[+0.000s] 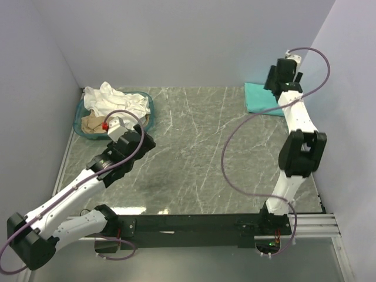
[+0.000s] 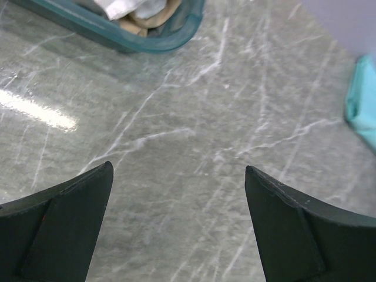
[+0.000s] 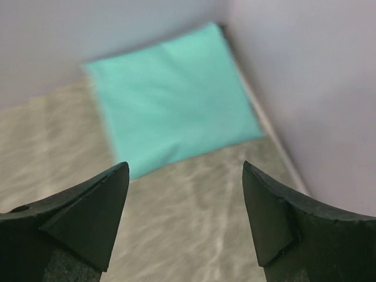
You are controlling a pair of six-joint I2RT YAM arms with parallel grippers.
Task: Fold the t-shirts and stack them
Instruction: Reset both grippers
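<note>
Teal-green t-shirt (image 3: 170,100), grey marbled table (image 1: 194,147)

The left arm (image 1: 70,200) lay low, reaching from the near left corner of the table (image 1: 194,147) toward its far left side. The left gripper (image 2: 179,170) was wide open and held nothing. The right arm (image 1: 296,126) stood tall, stretched to the table's far right corner. The right gripper (image 3: 185,167) looked down there, jaws apart, holding nothing.

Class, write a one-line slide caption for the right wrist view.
Open right gripper facing a folded teal shirt by the wall.
</note>
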